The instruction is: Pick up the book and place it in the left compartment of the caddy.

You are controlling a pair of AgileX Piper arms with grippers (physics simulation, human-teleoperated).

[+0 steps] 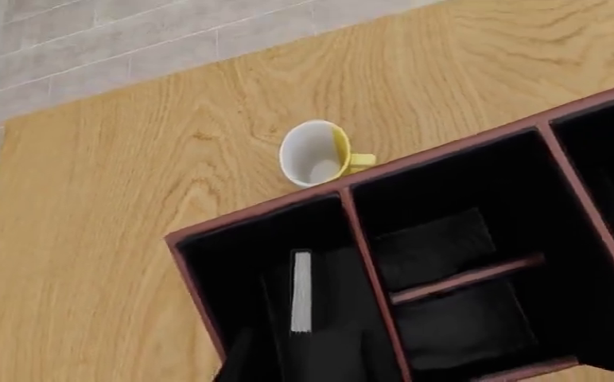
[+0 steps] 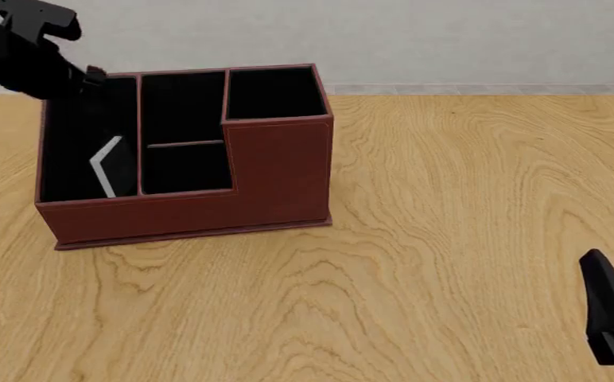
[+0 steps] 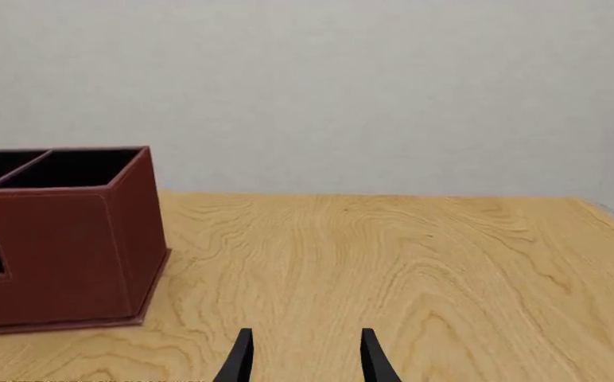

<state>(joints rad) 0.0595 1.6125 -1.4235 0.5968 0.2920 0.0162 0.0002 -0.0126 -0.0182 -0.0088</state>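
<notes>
Parked low at the near table edge, right gripper, fingers parted, empty. Small black hardcover book with white page edge already leaning inside long left compartment of reddish-brown leather-look caddy. Left gripper above that slot, opening impossible to tell. Placement apparently done; only withdrawal left.

book in caddy's left compartment | mug apparently behind caddy

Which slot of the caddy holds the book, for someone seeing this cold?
The reddish-brown leather-look caddy stands at the table's far left. Opposite its tall square end is the long, low-walled left compartment. Only this black-lined slot shows the small black book's white page edge.
</notes>
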